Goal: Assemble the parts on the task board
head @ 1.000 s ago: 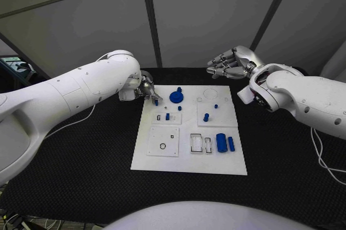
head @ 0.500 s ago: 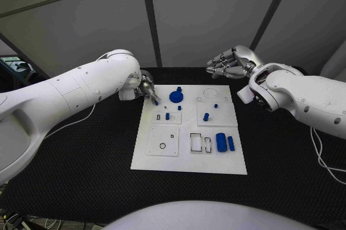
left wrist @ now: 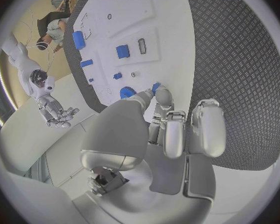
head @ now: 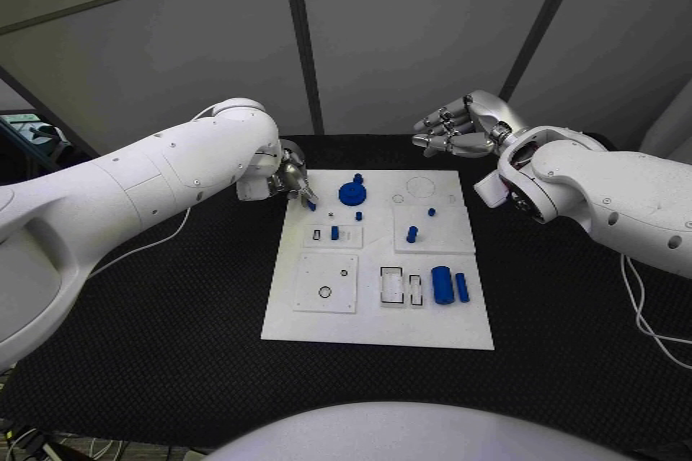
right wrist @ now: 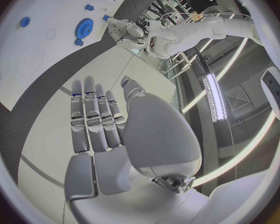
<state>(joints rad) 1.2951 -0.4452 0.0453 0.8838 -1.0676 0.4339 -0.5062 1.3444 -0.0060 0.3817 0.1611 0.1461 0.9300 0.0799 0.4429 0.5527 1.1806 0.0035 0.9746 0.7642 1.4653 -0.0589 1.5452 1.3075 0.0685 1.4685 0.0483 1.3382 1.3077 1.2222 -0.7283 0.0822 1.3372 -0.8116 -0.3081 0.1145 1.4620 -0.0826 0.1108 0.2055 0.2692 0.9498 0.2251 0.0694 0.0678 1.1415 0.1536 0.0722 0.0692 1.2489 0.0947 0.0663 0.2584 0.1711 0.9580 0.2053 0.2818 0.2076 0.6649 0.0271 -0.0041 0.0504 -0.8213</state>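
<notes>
You see the black table (head: pixel 173 311) with the white task board (head: pixel 378 326) lying in its middle. The left hand (head: pixel 286 180) is at the far left corner of the board, and its fingertips (left wrist: pixel 162 95) pinch a small blue part (left wrist: pixel 155 87) just above the board surface there. The right hand (head: pixel 459 128) hovers beyond the far right corner of the board, away from the parts; its fingers (right wrist: pixel 93 115) are stretched side by side, slightly apart, and it holds nothing. On the board, you find a blue gear (head: pixel 353 193) near the far edge, just right of the pinched part. Two longer blue blocks (head: pixel 450 285) lie side by side near the right edge. Smaller blue pegs (head: pixel 413 234) stand in the middle of the board.
</notes>
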